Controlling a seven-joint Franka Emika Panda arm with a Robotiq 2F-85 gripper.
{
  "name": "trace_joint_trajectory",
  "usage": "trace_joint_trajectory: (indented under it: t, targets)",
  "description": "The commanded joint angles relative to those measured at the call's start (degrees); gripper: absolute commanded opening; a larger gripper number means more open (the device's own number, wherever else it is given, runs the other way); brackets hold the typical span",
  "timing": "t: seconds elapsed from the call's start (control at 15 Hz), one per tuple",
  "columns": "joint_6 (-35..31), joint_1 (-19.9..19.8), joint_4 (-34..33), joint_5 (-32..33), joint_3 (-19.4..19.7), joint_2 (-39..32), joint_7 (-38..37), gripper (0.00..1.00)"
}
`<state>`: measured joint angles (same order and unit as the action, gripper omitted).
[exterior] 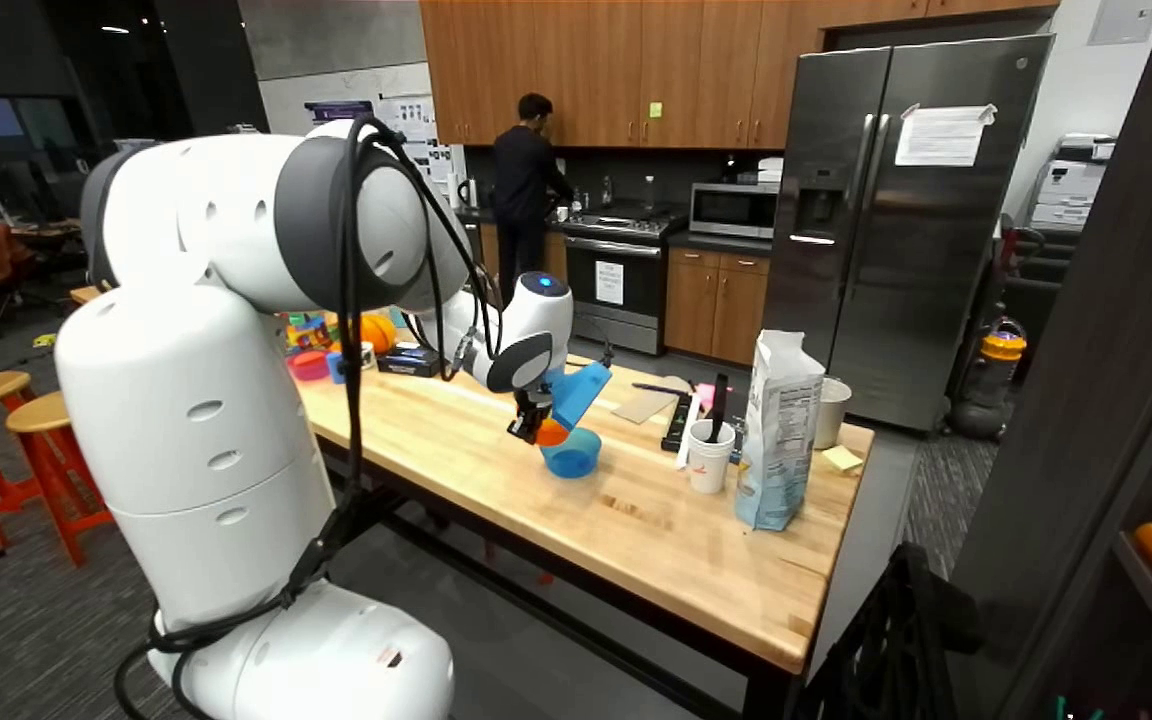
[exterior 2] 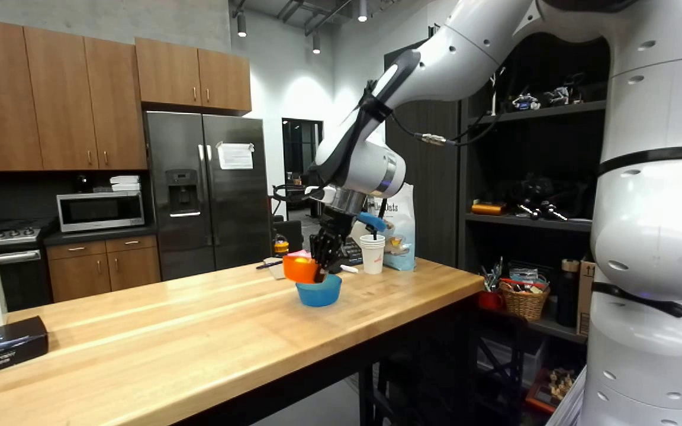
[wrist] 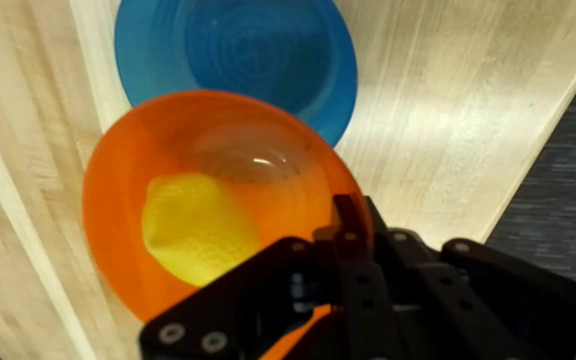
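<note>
The pincer [wrist: 355, 215] is clamped on the rim of an orange bowl [wrist: 118, 215], with one finger inside the wall and one outside. The orange bowl is held in the air above the surface [exterior 2: 157, 349]. It is round, so it shows no clear long axis; its mouth points upward, as the wrist view and an exterior view show. Inside it lies a yellow piece [wrist: 195, 230], which is a little longer than wide: in the wrist view its long axis runs slanting from upper left to lower right, so it lies across the direction of the visible edge of the surface rather than along it. A blue bowl [exterior 2: 319, 293] stands upright on the surface, between the two long edges, and also opens upward. In the wrist view the orange bowl overlaps a part of it; whether the two bowls touch, I cannot tell. Closer to the short edge of the surface stand a stack of paper cups [exterior: 709, 462] and, nearer to that edge, a tall bag [exterior: 781, 440], both upright
</note>
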<state>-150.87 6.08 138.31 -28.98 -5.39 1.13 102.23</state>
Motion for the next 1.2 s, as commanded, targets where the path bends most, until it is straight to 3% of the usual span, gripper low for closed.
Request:
trace_joint_trajectory:
  t: [0.0,0.53,0.93,1.13]
  targets:
    - [0.9,0.27,-0.43,-16.17,0.6,2.4,10.21,0.01]
    - [7.34,-0.73,0.27,-53.74,3.16,2.56,35.37,0.01]
    - [22.1,-3.32,2.36,-69.18,4.51,1.69,46.37,0.01]
    - [29.47,-4.49,3.75,-72.91,5.08,1.11,49.78,0.01]
